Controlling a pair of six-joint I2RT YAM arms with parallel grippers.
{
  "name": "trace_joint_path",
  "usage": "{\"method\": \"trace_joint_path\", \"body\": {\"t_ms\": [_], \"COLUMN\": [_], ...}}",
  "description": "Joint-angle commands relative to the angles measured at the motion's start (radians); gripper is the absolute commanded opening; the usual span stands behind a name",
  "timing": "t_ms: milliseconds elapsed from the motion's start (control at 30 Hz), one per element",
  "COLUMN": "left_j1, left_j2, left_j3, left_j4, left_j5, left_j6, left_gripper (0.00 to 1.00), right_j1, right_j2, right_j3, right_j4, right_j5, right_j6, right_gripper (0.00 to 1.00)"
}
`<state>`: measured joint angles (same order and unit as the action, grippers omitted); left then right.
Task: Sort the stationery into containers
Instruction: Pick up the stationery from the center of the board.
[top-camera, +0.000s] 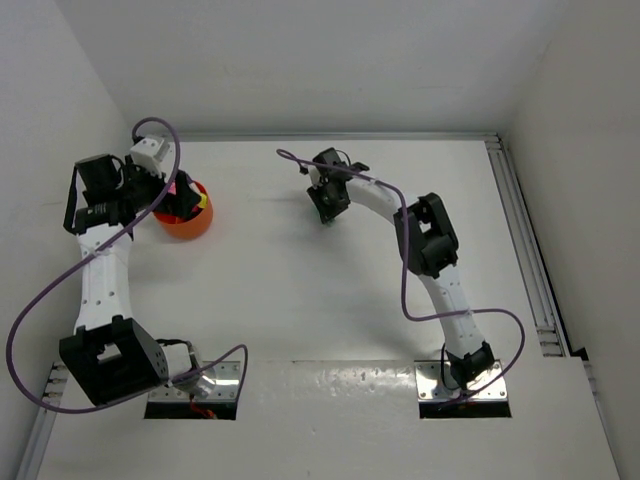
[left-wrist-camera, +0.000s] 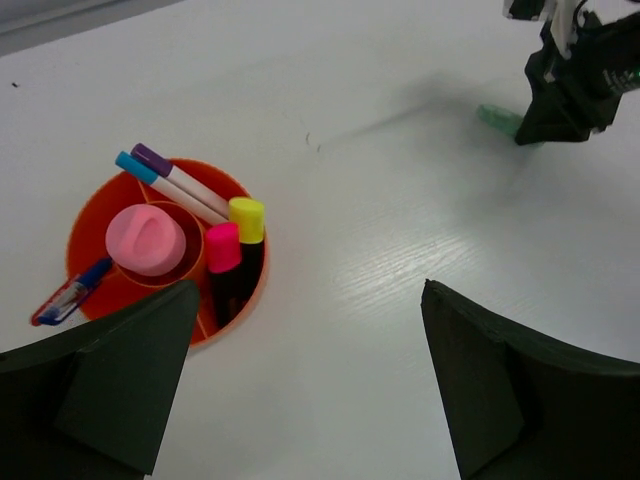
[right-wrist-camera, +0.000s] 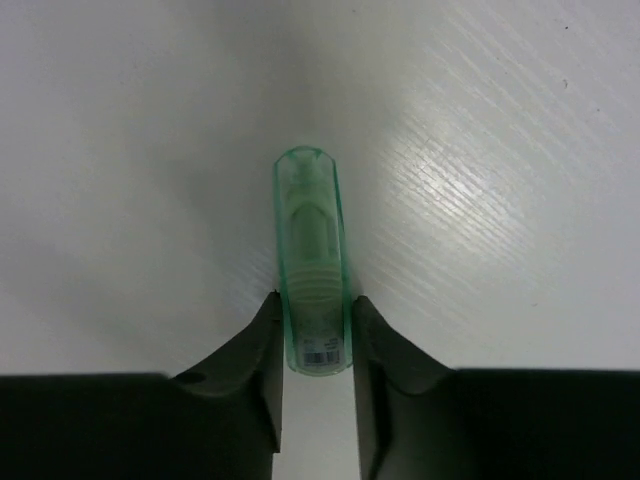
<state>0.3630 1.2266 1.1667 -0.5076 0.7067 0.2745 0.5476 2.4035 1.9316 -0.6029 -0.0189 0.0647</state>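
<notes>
While your right gripper (right-wrist-camera: 315, 330) pinches the green highlighter (right-wrist-camera: 310, 240) lying on the table (right-wrist-camera: 500, 150), you're at the pick-up step (left gripper (left-wrist-camera: 310, 300) gapes empty near the orange bowl (left-wrist-camera: 92, 218)); next, lift and carry it there.

White table (top-camera: 300, 300) (faint wood grain), metal rail (top-camera: 525, 250) at right.

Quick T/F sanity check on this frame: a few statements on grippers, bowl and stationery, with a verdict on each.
1. The right gripper is closed on a green highlighter. True.
2. The green highlighter already lies in the orange bowl. False: it is between the right gripper's fingers, well away from the bowl.
3. The left gripper holds a pen. False: it is open and empty, beside the bowl.
4. A pink chunky item sits in the orange bowl. True.
</notes>
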Motion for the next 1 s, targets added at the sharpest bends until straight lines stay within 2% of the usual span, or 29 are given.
{"method": "trace_joint_path", "body": {"t_ms": [0,133,200,233,267,333,367,467,500,600,800,967], "left_j1": [-0.007,0.002,0.002,-0.007,-0.015,-0.044,-0.055,-0.101,-0.122,-0.162,-0.217,-0.248], "left_j2": [-0.032,-0.062,-0.078,-0.082,-0.093,-0.098,-0.099,-0.095,-0.101,-0.131,-0.102,-0.125], "left_j3": [-0.083,-0.175,-0.209,-0.257,-0.284,-0.349,-0.361,-0.406,-0.423,-0.473,-0.397,-0.397], "left_j4": [0.066,0.121,0.158,0.220,0.257,0.336,0.349,0.382,0.412,0.472,0.475,0.485], "left_j5": [0.017,0.164,0.224,0.267,0.280,0.278,0.274,0.245,0.217,0.188,0.224,0.243], "left_j6": [-0.119,-0.179,-0.221,-0.309,-0.358,-0.472,-0.500,-0.584,-0.637,-0.714,-0.804,-0.844], "left_gripper": [1.00,0.99,0.92,0.91,0.88,0.84,0.83,0.64,0.63,0.61,0.58,0.59], "right_j1": [0.015,0.028,0.029,0.029,0.032,0.040,0.058,0.101,0.109,0.158,0.281,0.304], "right_j2": [-0.017,-0.154,-0.263,-0.300,-0.375,-0.449,-0.501,-0.546,-0.552,-0.570,-0.557,-0.550], "right_j3": [-0.034,-0.182,-0.276,-0.307,-0.375,-0.443,-0.476,-0.456,-0.448,-0.412,-0.281,-0.249], "right_j4": [0.006,0.046,0.090,0.109,0.168,0.263,0.276,0.239,0.235,0.215,0.117,0.101], "right_j5": [-0.015,-0.120,-0.240,-0.290,-0.391,-0.458,-0.484,-0.518,-0.533,-0.538,-0.399,-0.346], "right_j6": [0.009,0.029,0.047,0.053,0.078,0.115,0.122,0.118,0.124,0.130,0.040,0.026], "right_gripper": [0.20,0.10,0.08,0.07,0.07,0.03,0.02,0.00,0.00,0.00,0.00,0.00]}}
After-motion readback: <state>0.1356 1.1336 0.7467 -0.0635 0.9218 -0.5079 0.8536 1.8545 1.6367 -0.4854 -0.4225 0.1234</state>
